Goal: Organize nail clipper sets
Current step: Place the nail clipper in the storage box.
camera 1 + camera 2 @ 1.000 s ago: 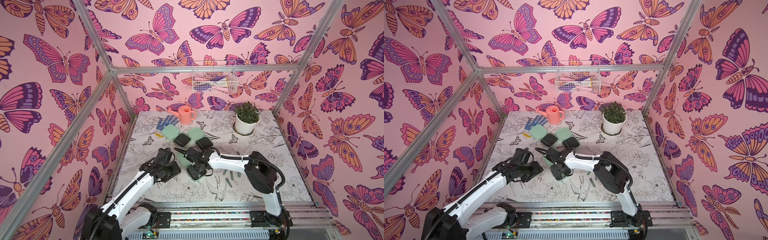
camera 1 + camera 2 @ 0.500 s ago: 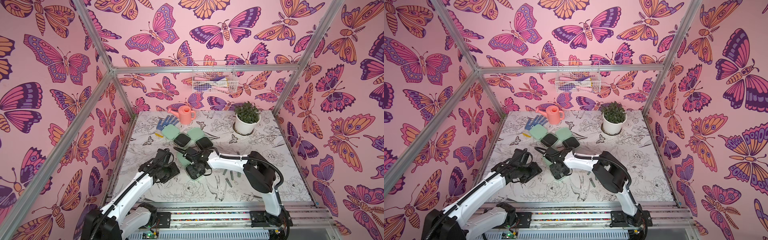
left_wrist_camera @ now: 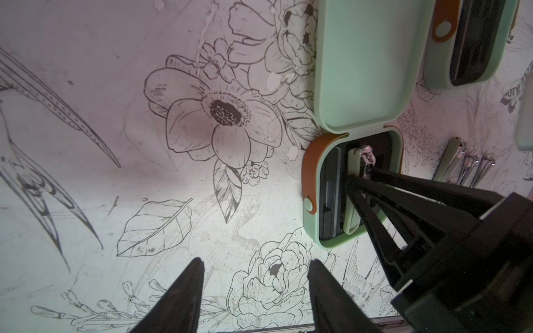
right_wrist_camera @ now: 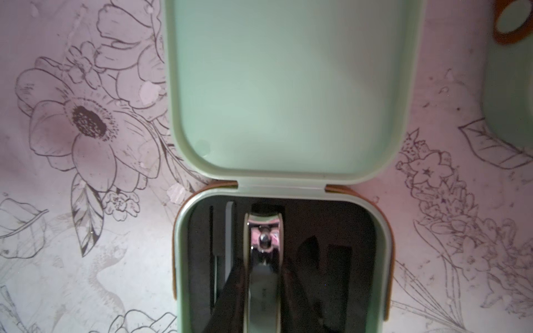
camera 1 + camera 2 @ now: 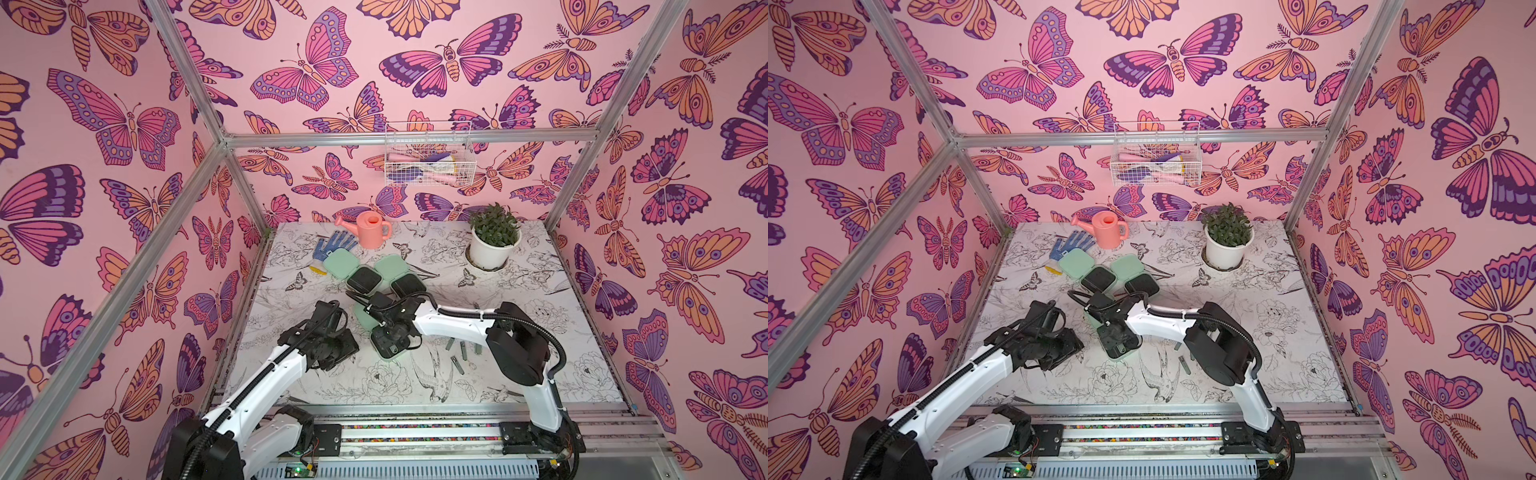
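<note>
Two slim black right fingers [image 4: 233, 299] clamp a shiny metal nail clipper [image 4: 264, 274] in the black tray of an open, rounded-square mint-green plastic case [image 4: 288, 86] on the flower-printed surface [image 3: 86, 144], while the tapered left fingers [image 3: 184, 294] stand apart, empty.

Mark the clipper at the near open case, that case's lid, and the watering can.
nail clipper [image 4: 264, 274]: right wrist view, on its metal lever.
case lid [image 4: 288, 86]: right wrist view, middle of its inner face.
watering can [image 5: 371, 232]: in a top view, on its body.
</note>
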You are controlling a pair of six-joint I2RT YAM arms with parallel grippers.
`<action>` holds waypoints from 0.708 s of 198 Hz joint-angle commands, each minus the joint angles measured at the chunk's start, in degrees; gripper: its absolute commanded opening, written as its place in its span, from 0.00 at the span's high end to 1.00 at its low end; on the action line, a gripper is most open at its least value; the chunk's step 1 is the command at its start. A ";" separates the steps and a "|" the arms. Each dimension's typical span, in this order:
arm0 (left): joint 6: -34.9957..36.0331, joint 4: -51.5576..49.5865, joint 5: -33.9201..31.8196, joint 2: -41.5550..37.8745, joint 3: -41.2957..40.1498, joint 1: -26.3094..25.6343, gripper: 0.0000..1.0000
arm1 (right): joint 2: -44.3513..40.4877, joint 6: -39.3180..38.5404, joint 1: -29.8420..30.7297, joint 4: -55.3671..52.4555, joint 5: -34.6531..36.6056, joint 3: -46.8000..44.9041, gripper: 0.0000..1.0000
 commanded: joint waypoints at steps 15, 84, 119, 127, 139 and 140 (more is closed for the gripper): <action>-1.27 -1.85 -0.14 -1.65 -1.18 0.55 0.40 | -1.68 1.33 0.19 -1.75 1.40 0.58 1.00; -1.18 -1.87 0.15 -1.78 -1.26 0.65 0.40 | -0.50 3.07 0.23 1.07 1.63 -0.31 1.00; -1.18 -1.84 0.14 -1.79 -1.27 0.64 0.40 | -0.06 3.29 0.23 1.32 1.75 -0.21 1.00; -1.18 -1.89 0.15 -1.82 -1.24 0.68 0.40 | 0.33 3.39 0.19 1.33 1.74 -0.31 1.00; -1.17 -1.87 0.22 -1.87 -1.23 0.67 0.40 | 0.46 3.47 0.19 1.46 1.86 -0.71 1.00; -1.17 -1.85 0.23 -1.87 -1.23 0.66 0.40 | 0.46 3.47 0.19 1.46 1.86 -0.71 1.00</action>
